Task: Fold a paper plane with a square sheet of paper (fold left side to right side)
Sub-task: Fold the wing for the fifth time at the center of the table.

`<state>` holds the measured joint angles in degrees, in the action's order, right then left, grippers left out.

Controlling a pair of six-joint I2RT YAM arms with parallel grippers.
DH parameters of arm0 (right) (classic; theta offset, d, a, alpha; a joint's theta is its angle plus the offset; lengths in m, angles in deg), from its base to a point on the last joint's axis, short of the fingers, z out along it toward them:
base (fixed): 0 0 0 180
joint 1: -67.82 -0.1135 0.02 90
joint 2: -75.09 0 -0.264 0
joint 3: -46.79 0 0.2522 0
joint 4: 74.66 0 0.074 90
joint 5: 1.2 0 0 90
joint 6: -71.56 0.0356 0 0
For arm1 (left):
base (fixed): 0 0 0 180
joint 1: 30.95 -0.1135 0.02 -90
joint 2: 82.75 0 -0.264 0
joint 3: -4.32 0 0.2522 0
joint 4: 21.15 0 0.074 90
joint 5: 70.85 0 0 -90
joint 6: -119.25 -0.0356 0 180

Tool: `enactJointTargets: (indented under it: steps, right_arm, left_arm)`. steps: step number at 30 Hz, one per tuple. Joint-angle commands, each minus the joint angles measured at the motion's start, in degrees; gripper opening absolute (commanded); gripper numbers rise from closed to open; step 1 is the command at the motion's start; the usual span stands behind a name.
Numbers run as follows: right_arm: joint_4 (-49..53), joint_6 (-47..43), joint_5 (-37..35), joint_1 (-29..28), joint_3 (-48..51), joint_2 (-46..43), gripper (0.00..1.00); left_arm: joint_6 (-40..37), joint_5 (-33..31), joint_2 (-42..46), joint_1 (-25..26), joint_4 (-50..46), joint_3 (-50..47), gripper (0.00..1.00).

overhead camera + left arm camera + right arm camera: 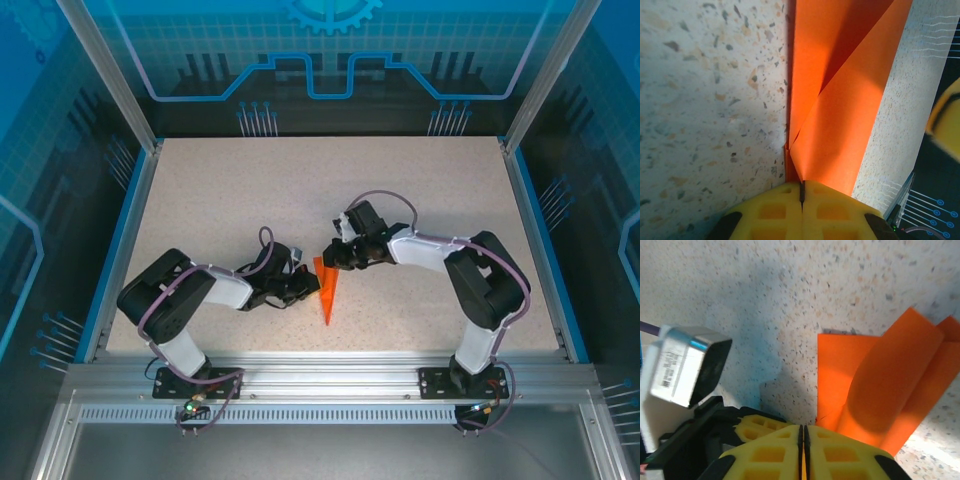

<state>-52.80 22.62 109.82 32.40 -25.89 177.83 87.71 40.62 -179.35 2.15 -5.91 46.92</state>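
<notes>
**Paper plane** (326, 290), centre: thin orange paper, matt and smooth, sharply creased. **Tabletop** (230, 190): speckled, stone-like beige surface with a fine-grained matt finish. **Left gripper** (802, 186) and **right gripper** (803, 430), lower edge of the wrist views: fingers of matt yellow moulded plastic with recessed pockets. **Arm housings** (420, 248): glossy black and white plastic. **Frame rails** (330, 372), bottom: brushed, satin-grey metal. **Enclosure walls** (330, 50), top: glossy translucent blue panels.

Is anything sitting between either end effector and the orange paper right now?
Nothing visible does. The left end effector is shut on the folded orange paper, and the right end effector is closing right beside the paper's edge.
</notes>
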Motion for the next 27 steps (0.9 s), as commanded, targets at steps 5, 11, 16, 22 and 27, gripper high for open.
enactJointTargets:
  steps: [5, 11, 16, 22, 27]
  right_arm:
    - [1.37, -0.06, -0.78, -0.96, -0.02, 3.14, 0.11]
    - [3.23, -0.36, -3.10, -0.97, -0.23, 3.89, 0.11]
    - [3.59, -0.50, -3.81, -0.90, -0.06, 4.61, 0.11]
    - [3.89, -0.45, -4.54, -0.90, 0.03, 5.49, 0.11]
    - [4.27, -0.38, -4.82, -0.93, 0.09, 6.15, 0.10]
  left_arm:
    - [-0.45, -1.88, -2.76, 0.63, -1.92, 1.13, 0.00]
    - [-0.30, -1.86, -2.98, 0.62, -1.92, 1.13, 0.00]
    - [-0.30, -1.87, -3.07, 0.59, -2.01, 1.14, 0.00]
    - [-0.14, -1.82, -3.25, 0.62, -2.14, 1.13, 0.00]
    - [-0.18, -1.40, -3.46, 0.58, -1.86, 1.31, 0.00]
